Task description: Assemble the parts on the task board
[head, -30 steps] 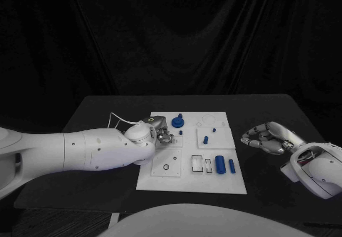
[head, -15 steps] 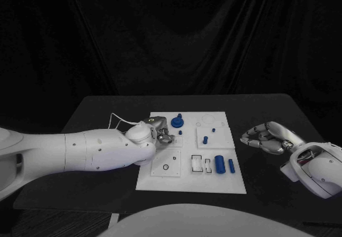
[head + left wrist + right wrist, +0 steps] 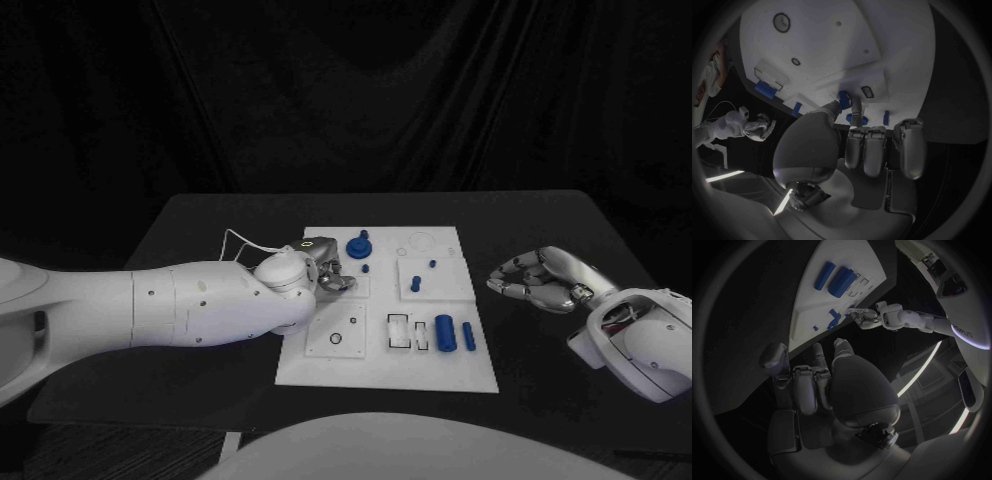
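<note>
arms: white, smooth shells | left hand: silver | thin white cable at wrist

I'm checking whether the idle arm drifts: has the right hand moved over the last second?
No. The right hand sits curled, off the task board's right edge, at the same spot against that edge as before.

The left hand has stayed nearly in place, its fingers now reaching slightly further right over the small white plate.
</note>
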